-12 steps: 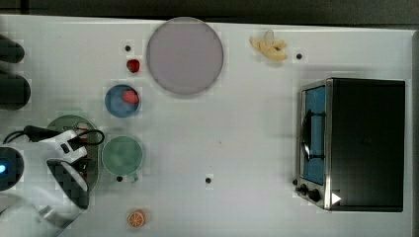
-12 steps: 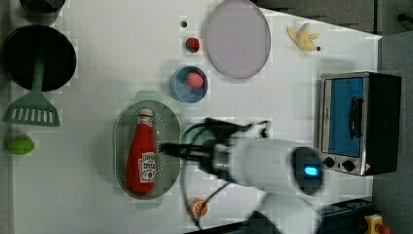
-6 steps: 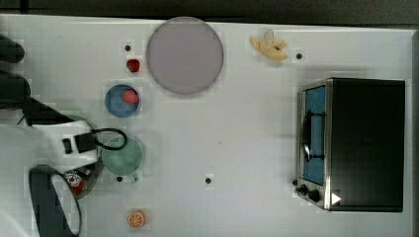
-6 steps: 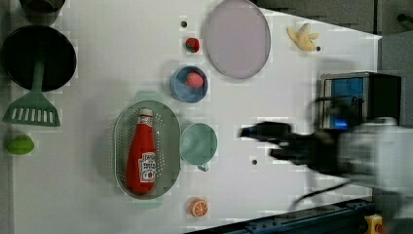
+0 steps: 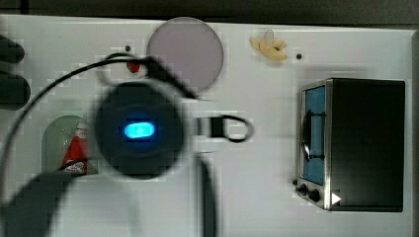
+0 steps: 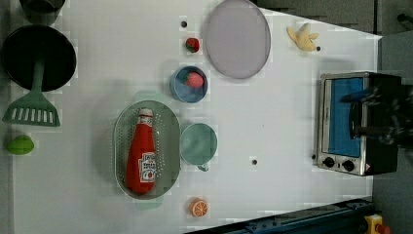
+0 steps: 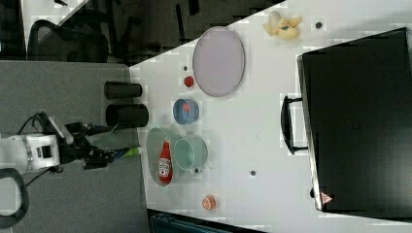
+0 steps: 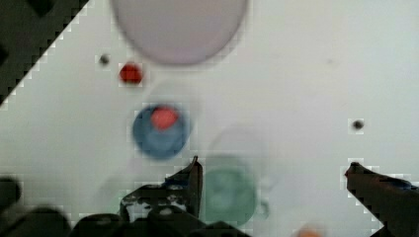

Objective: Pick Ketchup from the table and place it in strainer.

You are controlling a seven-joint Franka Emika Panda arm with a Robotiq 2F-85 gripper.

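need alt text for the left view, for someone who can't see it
A red Ketchup bottle lies inside a pale green oval strainer on a white table, with a round green cup touching the strainer's side. A toaster oven stands at the left view's right.
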